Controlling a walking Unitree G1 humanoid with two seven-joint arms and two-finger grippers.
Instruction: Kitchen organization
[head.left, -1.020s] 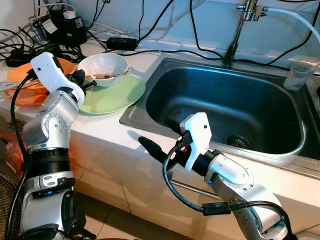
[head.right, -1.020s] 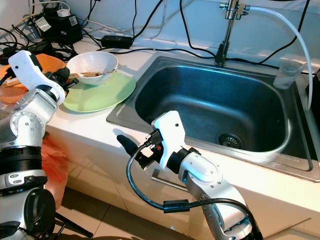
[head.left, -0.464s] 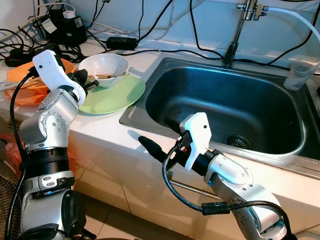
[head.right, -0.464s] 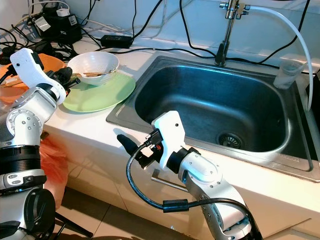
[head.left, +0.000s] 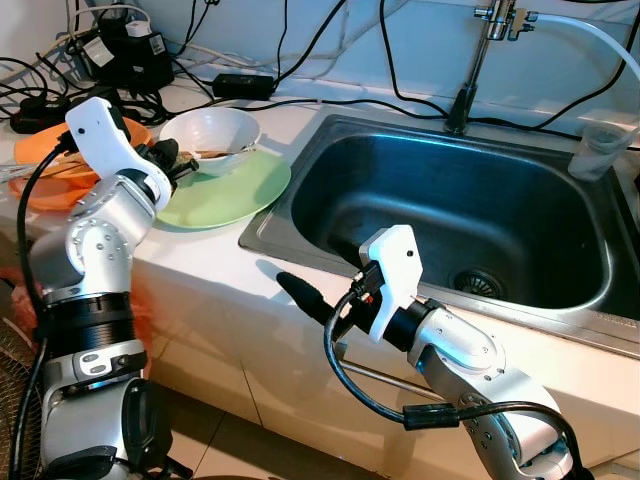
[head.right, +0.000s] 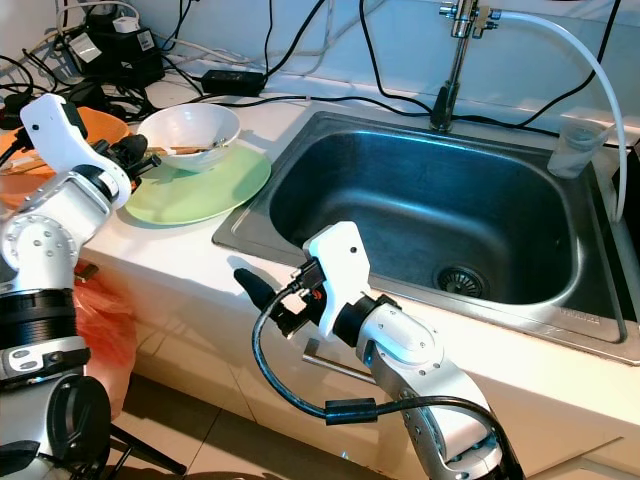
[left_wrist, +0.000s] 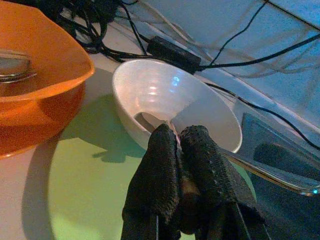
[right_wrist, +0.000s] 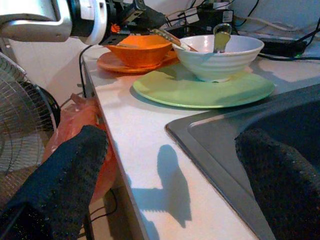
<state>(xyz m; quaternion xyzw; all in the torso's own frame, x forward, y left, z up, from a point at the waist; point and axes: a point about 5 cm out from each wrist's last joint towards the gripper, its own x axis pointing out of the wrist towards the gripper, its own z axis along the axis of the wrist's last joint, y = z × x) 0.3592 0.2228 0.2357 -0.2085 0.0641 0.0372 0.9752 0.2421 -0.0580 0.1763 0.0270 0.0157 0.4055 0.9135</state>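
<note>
Two fingers pressed tight on a thin tool (right_wrist: 177, 42) in the white bowl (head.left: 215, 128) with left gripper (left_wrist: 175, 132), likely to lift it out; held right gripper (right_wrist: 170, 145) spread wide beside sink (head.left: 420, 190), waiting.

White countertop (head.left: 215, 262) runs across, with a steel sink (head.left: 452, 215) sunk in toward 3 o'clock and a faucet (head.left: 478, 60) up at 1. Pale wall (head.left: 330, 35) behind, black cables (head.left: 300, 45) draped all over it. Tiled floor (head.left: 215, 440) down at 7.
</note>
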